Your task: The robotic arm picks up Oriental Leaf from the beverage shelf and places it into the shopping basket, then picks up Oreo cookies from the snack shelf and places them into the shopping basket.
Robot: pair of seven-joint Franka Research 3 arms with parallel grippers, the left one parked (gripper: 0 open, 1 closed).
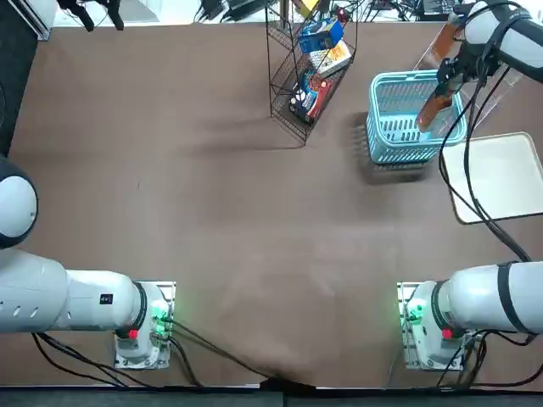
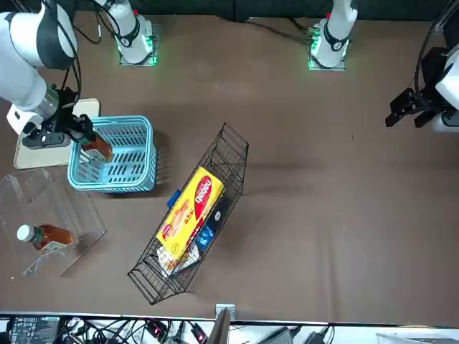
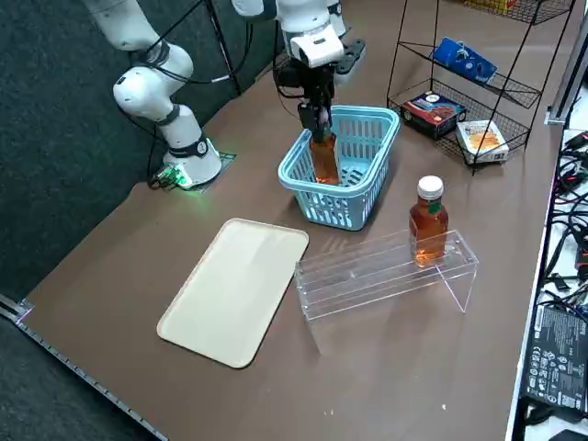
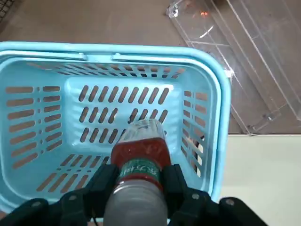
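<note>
A full bottle of orange-brown tea (image 3: 325, 159), likely weighty, stiff and a little slippery, is hanging upright over the light blue basket (image 3: 299, 181), its base lowering toward the lattice walls, as the right hand (image 4: 145, 176) is clamping its upper part just below the cap. Gripping there is probably leaving the base free to land first. A second bottle (image 3: 428, 225) is standing on the clear rack (image 3: 367, 280).
</note>
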